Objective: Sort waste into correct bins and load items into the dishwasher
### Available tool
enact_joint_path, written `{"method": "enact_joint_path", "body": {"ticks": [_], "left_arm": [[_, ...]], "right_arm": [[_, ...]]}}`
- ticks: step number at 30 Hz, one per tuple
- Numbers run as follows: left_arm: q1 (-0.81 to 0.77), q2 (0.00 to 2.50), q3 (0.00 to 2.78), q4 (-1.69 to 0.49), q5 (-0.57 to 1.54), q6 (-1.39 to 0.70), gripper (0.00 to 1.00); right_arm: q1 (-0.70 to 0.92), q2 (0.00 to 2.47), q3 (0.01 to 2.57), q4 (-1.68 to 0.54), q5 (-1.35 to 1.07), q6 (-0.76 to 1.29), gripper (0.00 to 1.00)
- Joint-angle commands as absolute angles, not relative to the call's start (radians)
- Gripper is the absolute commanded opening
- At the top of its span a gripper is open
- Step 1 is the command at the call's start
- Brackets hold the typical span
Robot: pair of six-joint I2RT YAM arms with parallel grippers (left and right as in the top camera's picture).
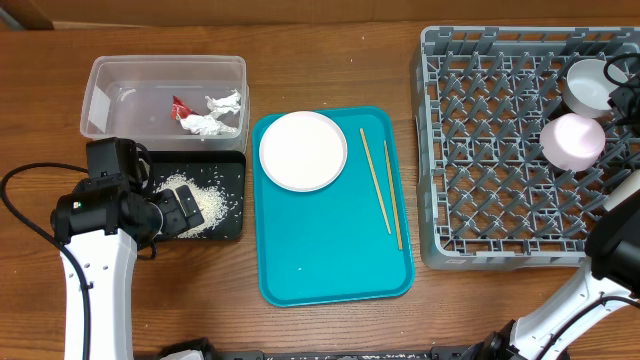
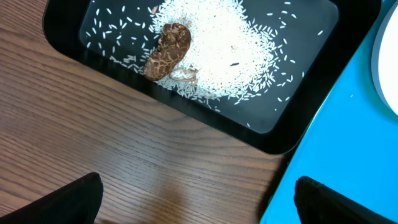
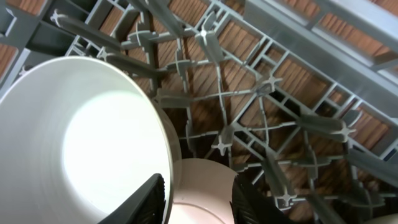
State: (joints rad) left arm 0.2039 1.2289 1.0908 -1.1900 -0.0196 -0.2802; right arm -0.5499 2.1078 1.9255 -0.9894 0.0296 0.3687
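The clear tub [image 1: 110, 85] holds the red wrapper [image 1: 179, 105] and white tissue [image 1: 215, 115]. The black tray [image 1: 232, 172] holds rice [image 2: 230, 43] and a brown scrap [image 2: 168, 50]. My left gripper [image 1: 180, 212] [image 2: 198, 199] is open and empty, over the black tray's front edge. The white plate [image 1: 303, 150] and chopsticks [image 1: 378, 180] lie on the teal tray [image 1: 330, 270]. The grey rack [image 1: 500, 150] holds a white bowl [image 1: 588, 88] [image 3: 74, 143] and an overturned bowl [image 1: 572, 140]. My right gripper [image 1: 622, 80] [image 3: 200, 202] is part open at the small cup [image 3: 205, 186] beside the white bowl.
The teal tray's edge [image 2: 336, 143] and the plate's rim [image 2: 388, 62] show at the right of the left wrist view. Bare wooden table [image 2: 124, 155] lies below the black tray. The rack's pegs [image 3: 267, 124] stand close around the right gripper.
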Motion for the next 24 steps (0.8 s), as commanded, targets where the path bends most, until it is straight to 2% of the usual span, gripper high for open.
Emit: {"method": "enact_joint_path", "body": {"ticks": [1,6,9,13,24], "left_arm": [[0.209,1.230,1.097,-1.192,-0.023,-0.270,1.00],[0.209,1.230,1.097,-1.192,-0.023,-0.270,1.00],[0.209,1.230,1.097,-1.193,-0.023,-0.270,1.00],[0.209,1.230,1.097,-1.192,-0.023,-0.270,1.00],[0.209,1.230,1.097,-1.192,-0.023,-0.270,1.00]], "right_arm": [[-0.550,2.148,1.923,-0.997,-0.015,0.367,0.38],[-0.550,2.156,1.924,-0.984,-0.028,0.367,0.29],[-0.550,2.156,1.924,-0.982,-0.028,0.366,0.16],[-0.551,2.153,1.927,-0.973,-0.027,0.366,0.04],[-0.549,2.060,2.005,-0.971,-0.017,0.361,0.04]]}}
